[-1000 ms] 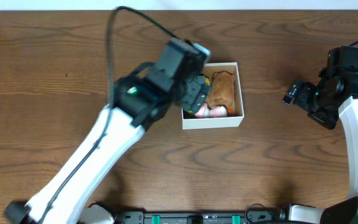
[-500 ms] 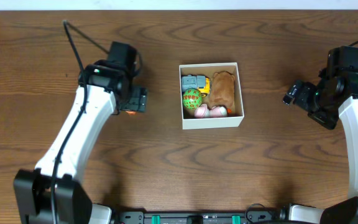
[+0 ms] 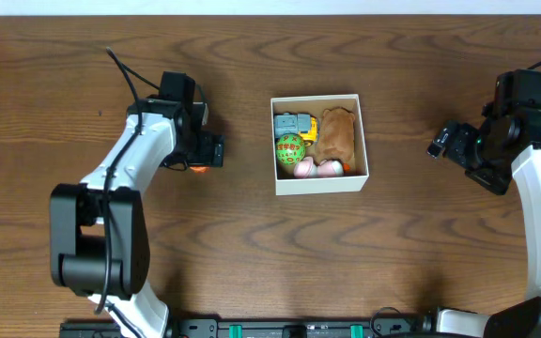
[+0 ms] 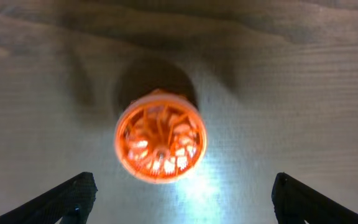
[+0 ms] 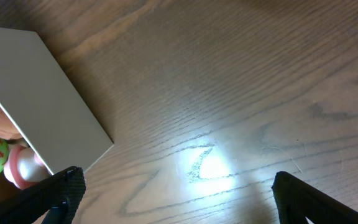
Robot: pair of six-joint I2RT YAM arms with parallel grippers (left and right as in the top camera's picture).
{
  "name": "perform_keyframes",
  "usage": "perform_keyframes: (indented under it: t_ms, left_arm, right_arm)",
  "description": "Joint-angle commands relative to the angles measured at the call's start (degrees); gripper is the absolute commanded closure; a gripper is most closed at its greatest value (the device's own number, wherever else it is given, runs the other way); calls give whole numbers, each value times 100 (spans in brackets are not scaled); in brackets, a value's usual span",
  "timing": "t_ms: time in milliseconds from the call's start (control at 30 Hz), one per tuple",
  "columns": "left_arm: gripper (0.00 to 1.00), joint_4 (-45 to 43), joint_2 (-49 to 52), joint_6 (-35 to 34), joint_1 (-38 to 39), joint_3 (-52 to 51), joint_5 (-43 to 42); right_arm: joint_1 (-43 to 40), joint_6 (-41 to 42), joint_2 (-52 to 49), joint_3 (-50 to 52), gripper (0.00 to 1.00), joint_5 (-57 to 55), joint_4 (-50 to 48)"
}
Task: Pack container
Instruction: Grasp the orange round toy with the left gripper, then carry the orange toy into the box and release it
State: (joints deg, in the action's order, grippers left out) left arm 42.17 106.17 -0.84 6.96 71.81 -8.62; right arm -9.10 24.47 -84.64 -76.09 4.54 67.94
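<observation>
Right now the container (image 3: 322,181) is sitting open near the middle of the table (image 3: 252,253), well apart from both arms. It is already holding a grey-and-yellow toy truck (image 3: 294,124), a green ball (image 3: 291,147), a brown plush (image 3: 338,136) and some pink pieces (image 3: 316,169), which are filling most of its floor.

The left gripper (image 4: 194,200) is hovering to the left of the box, directly over an orange lattice toy (image 4: 160,144) that is lying on the bare wood. Its jaws are spread wide, one tip showing at each lower corner of the wrist view, and they are touching nothing. The right gripper (image 5: 173,196) is waiting out to the right with its jaws likewise spread and empty, looking at the box's white outer wall from the side.

The orange toy is looking hollow and very light, probably a ball, though from straight above it could equally be a dome. It is likely to roll or skid, so the fingers are best closing across its widest part, gently.

The box itself is thin cardboard: light, easily nudged across the smooth wood, with low walls that will bend if squeezed hard. Any steadying hold is best taken by pinching one wall close to a corner, where the card is stiffest.
</observation>
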Motion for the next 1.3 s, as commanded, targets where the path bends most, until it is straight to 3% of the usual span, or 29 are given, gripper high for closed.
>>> perform_keyframes:
  t_ms: [0,333,567,867,1100,1267]
  left_arm:
    - [10,-94,254,125,-9,-2,164]
    - [11,-382,619,151,-9,-2,393]
    - [35,-433,636,365,-9,-2,393]
    - [50,-278,546,365,-9,127,391]
    - [52,614,-225,361,68,791,385]
    - [55,1014,-1097,358,481,1036,-61]
  right_arm:
    - [-37,-76,-22,7,1,-2,17]
    - [-37,-76,-22,7,1,-4,20]
    - [-37,-76,-22,7,1,-7,42]
    - [-37,-76,-22,7,1,-4,42]
    - [-37,-76,-22,7,1,-2,46]
    - [-37,-76,-22,7,1,-4,42]
